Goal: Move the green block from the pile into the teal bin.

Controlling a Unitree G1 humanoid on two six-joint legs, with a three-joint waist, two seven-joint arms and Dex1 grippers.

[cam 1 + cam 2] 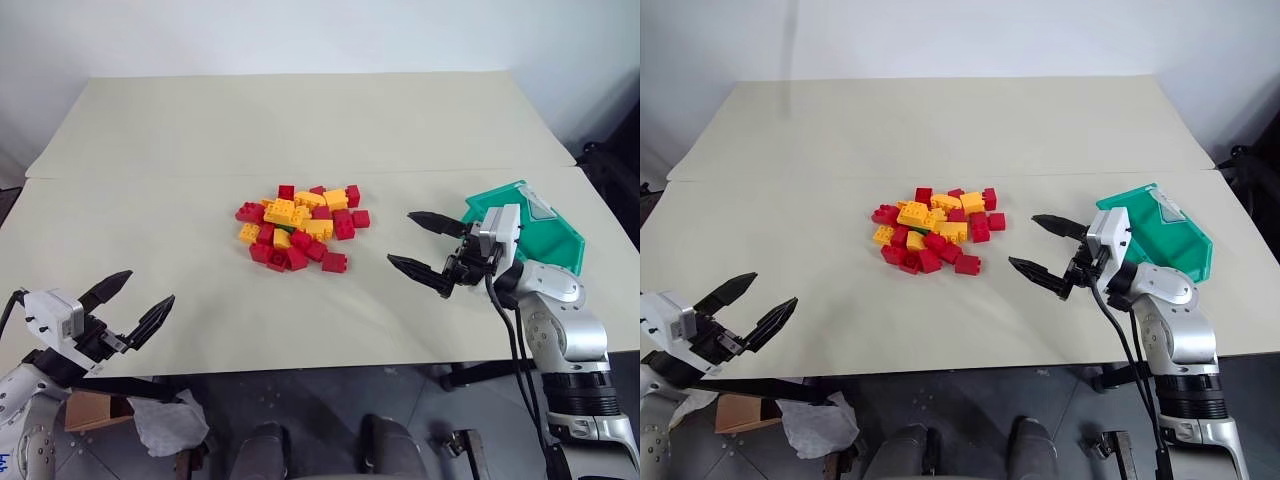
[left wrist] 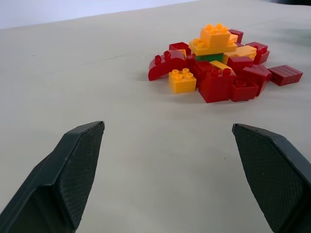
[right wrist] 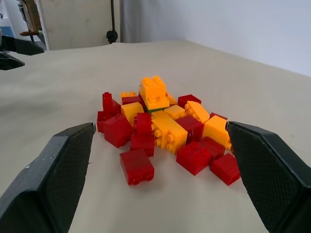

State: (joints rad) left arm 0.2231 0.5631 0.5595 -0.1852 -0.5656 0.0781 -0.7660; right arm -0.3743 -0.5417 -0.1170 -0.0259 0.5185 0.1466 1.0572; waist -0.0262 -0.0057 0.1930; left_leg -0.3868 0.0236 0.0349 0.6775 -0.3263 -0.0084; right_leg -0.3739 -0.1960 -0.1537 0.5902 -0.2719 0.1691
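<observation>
The pile [image 1: 301, 228] lies near the middle of the desk [image 1: 300, 130]. The green block [image 2: 210, 57] is almost buried in this pile, under a yellow brick [image 2: 212, 40]; only a thin green strip shows, so I cannot tell its long axis. The teal bin [image 1: 545, 232] lies to the right of the pile, near the desk edge. The right tool [image 1: 428, 246] hovers between pile and bin, fingers wide apart, holding nothing. The left tool [image 1: 135, 304] is well apart from the pile, at the near desk edge, also spread and empty. Bare desk surrounds the pile.

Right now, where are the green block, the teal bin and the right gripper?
green block [image 2: 210, 57], left wrist view, its visible side under a yellow brick.
teal bin [image 1: 552, 238], left eye view, side wall.
right gripper [image 1: 420, 243], left eye view, between fingertips.
</observation>
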